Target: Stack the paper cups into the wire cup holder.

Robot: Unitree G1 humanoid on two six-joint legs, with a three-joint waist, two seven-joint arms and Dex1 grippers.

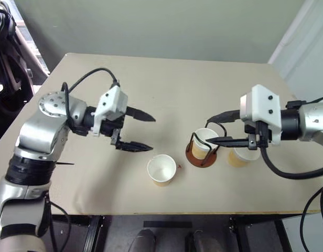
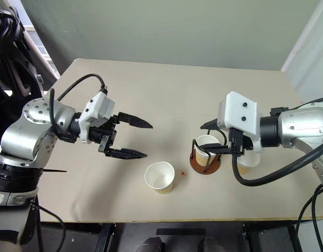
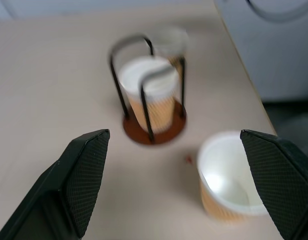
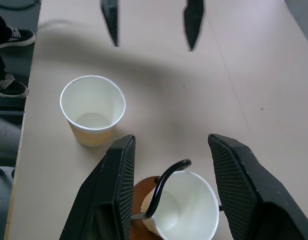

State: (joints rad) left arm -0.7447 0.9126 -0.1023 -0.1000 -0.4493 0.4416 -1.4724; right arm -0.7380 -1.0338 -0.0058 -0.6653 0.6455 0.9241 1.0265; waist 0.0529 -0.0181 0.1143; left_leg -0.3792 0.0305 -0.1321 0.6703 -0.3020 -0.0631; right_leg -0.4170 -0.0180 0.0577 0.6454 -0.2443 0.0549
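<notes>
1. Writing and labels: we find no brand, label or legible text on any item we list.

2. Surface (image 1: 167, 84): a pale beige top that carries every item below.

3. Wire cup holder (image 1: 202, 156): a round reddish-brown base with thin black wire arches, standing upright at about 5 o'clock from the middle of the surface. Contents: one cup.

4. Cup in the holder (image 1: 203, 143): tan outside, white inside, upright and mouth up within the arches. We see nothing inside it.

5. Loose cup (image 1: 162, 169): same kind, upright on the surface at about 8 o'clock from the holder, near it but not touching, close to the front edge. We see it empty. A tiny red speck (image 2: 182, 171) lies on the surface between this cup and the holder.

6. Third cup (image 1: 241, 156): upright at about 3 o'clock from the holder, just beside it, partly hidden under the right arm. We cannot tell its contents.

7. Left claw (image 1: 144, 132): fingers wide apart, holding nothing, above the surface at about 10 o'clock from the loose cup, pointing towards the holder.

8. Right claw (image 1: 213, 130): fingers apart and clamped on nothing, poised over the holder, one finger to each side of the cup inside; we cannot tell whether either finger touches the wires.
</notes>
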